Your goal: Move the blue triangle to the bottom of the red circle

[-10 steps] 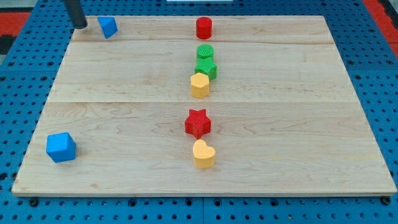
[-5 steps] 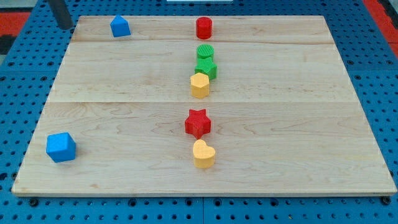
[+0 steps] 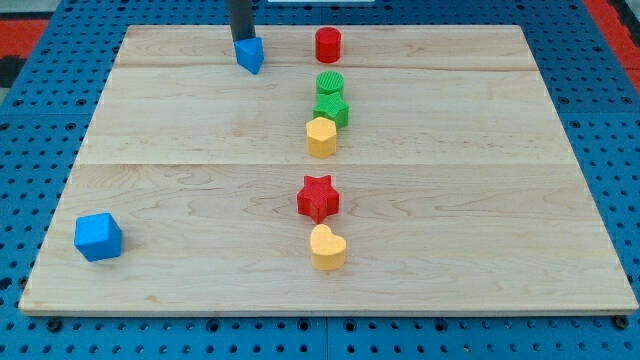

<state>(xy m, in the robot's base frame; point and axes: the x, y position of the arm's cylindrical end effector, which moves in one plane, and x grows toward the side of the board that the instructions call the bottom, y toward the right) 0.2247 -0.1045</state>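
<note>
Wooden board (image 3: 480, 250) on blue pegboard (image 3: 30, 120), described from the view's bottom to its top. Nearest: blue cube (image 3: 98, 237) at bottom left, well apart from everything else. Near the middle: yellow heart (image 3: 327, 247), with red star (image 3: 318, 198) just above it. Farther up: a tight column of yellow block (image 3: 321, 137), green block (image 3: 332, 108) and green ribbed block (image 3: 330, 83), touching or nearly so. Farthest: red circle (image 3: 327, 45) at top centre, and blue triangle (image 3: 250, 54) near it on the view's left. My tip (image 3: 241, 40) touching the blue triangle's upper-left edge, or just short of it; contact not resolvable. No jaws on this tool, only a bare rod, holding nothing. Step in hand, by judgement: pushing the triangle toward the view's right. Target space below the red circle narrow, bounded underneath by the green ribbed block. For a clean result: keep the rod behind the triangle's centre line to prevent spin-off, steer slightly down and right, advance slowly near the gap, avoid nudging the red circle or the green column.
</note>
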